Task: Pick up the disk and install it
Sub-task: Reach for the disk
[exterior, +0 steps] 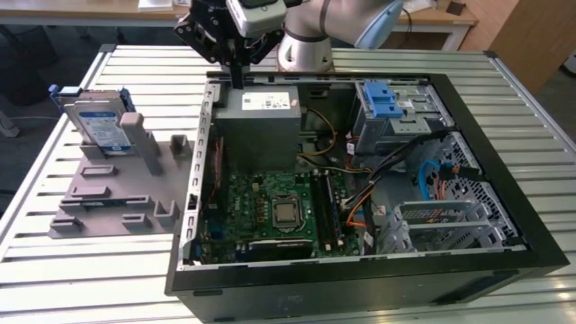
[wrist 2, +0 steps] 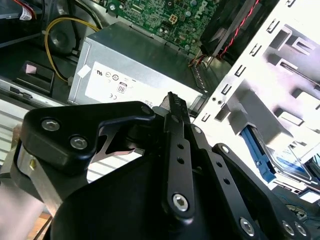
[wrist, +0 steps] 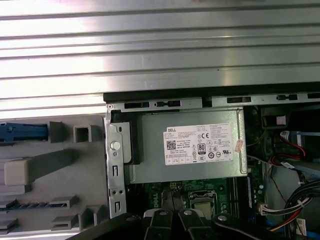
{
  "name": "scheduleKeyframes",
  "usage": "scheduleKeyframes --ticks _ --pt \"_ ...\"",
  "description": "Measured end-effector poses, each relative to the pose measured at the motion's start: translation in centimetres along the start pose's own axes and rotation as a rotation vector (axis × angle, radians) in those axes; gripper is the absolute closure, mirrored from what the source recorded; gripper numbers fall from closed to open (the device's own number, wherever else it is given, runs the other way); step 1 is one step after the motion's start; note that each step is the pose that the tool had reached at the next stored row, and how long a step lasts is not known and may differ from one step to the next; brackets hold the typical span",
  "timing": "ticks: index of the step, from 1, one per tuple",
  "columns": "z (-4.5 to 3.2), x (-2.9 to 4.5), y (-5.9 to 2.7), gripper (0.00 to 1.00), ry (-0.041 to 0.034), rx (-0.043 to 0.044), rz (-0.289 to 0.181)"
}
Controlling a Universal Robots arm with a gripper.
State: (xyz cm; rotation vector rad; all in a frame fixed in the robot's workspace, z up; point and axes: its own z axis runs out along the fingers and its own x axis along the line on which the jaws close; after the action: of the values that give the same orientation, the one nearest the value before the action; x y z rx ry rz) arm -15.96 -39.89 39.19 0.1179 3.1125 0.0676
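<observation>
The disk (exterior: 97,125), a silver drive with a white-and-blue label and blue rails, stands upright in a grey holder (exterior: 108,196) on the exterior view's left, outside the computer case. My gripper (exterior: 237,81) hangs over the case's back left corner, just above the grey power-supply box (exterior: 261,128), well apart from the disk. Its fingers point down, shut with nothing between them. In the second wrist view the gripper (wrist 2: 174,100) sits above the same box, and the disk's blue rail (wrist 2: 257,150) shows to one side. The first wrist view shows the disk's blue edge (wrist: 22,132).
The open black computer case (exterior: 504,263) lies on a slatted metal table (exterior: 54,270). Inside are a green motherboard (exterior: 279,209), loose cables (exterior: 432,175) and a metal drive cage with a blue latch (exterior: 385,106). A second metal bay (exterior: 441,223) sits at the front right.
</observation>
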Motion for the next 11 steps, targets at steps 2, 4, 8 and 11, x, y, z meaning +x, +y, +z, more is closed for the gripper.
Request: scheduleKeyframes --ticks 2,4,8,11 --pt "0.00 0.22 -0.01 0.89 0.0000 0.0000 0.000" --pt "0.01 0.48 -0.03 0.89 0.0000 0.0000 0.000" --pt "0.05 0.80 -0.06 0.89 0.0000 -0.0001 0.000" --pt "0.07 0.98 -0.07 0.89 0.0000 0.0000 0.000"
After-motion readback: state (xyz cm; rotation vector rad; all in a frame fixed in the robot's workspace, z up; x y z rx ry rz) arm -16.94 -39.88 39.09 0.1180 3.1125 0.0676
